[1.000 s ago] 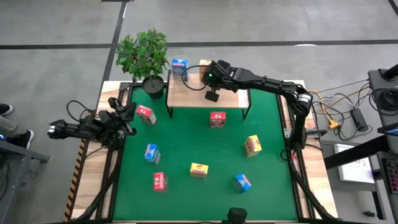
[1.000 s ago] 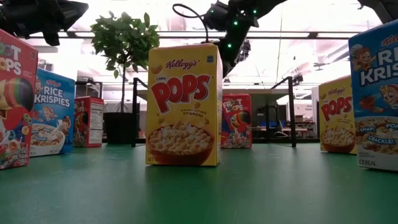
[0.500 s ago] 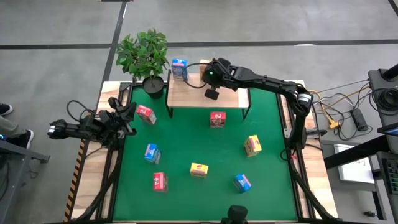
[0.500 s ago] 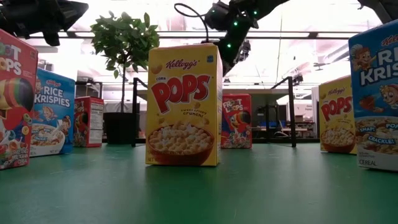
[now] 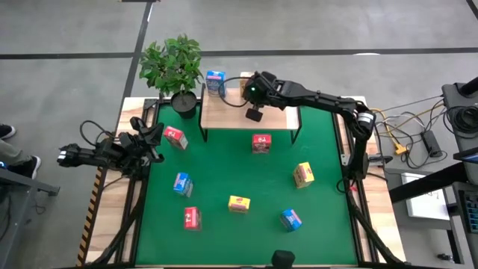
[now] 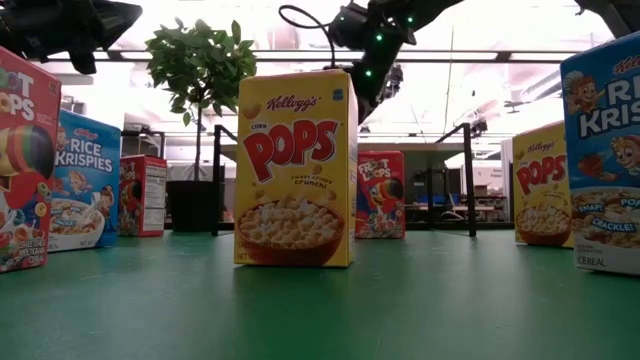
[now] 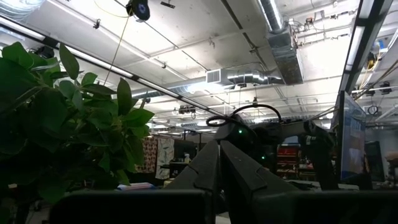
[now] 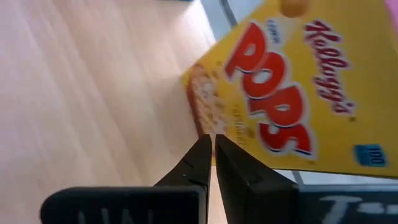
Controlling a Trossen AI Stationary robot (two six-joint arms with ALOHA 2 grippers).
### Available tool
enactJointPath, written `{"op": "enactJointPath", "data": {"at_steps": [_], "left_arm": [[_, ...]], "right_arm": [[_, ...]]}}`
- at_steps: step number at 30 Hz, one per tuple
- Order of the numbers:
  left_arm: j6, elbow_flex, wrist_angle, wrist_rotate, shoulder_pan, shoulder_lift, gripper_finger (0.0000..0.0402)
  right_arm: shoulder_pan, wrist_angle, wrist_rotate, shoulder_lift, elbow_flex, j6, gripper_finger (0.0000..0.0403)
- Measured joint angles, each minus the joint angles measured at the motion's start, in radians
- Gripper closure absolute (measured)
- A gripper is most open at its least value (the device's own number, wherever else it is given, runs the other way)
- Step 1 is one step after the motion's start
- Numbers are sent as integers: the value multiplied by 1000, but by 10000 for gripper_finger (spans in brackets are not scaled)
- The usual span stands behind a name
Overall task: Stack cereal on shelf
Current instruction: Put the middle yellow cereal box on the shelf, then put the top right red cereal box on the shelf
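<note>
Right at the tips of the right gripper point(image 8: 210, 138), fingers pressed together and holding nothing, is a yellow Pops box point(image 8: 292, 93). It sits on the shelf point(image 8: 93, 93) just ahead of the fingertips, apparently not touching them. Printed front faces the claw, long axis slanting across the line of the fingers. It stands upright.

Further along the board, to the side of the claw, is a blue box point(image 5: 215, 81) at the shelf's far corner by the plant point(image 5: 173, 63).

Below and behind the claw, just off the shelf's front edge on the green mat point(image 5: 224, 164), is a red box point(image 5: 260, 143). It's the closest loose one, so probably the next pick: the claw must open, back off the shelf and drop down to it.

Beyond that are a second yellow box point(image 5: 302, 174) on the right arm's side and five more boxes well apart.

The left gripper point(image 7: 219, 146), clenched shut and empty, waits at the table's left edge, near another red box point(image 5: 175, 137).
</note>
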Motion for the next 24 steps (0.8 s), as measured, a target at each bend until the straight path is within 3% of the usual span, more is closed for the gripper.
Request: {"op": "enactJointPath", "data": {"at_steps": [5,8,14,19,24], "left_arm": [[0,0,0,0,0,0,402],[-12,0,-1,0,0,0,402],[-34,0,-23,0,0,0,402],[-34,0,-26,0,0,0,402],[-34,0,-26,0,0,0,402]], "right_arm": [[28,-15,-20,-10,0,7,390],[42,-14,-101,-36,-8,34,390],[94,63,-139,-115,-126,83,390],[175,278,-139,-205,-298,142,390],[274,634,-138,-257,-499,173,390]]}}
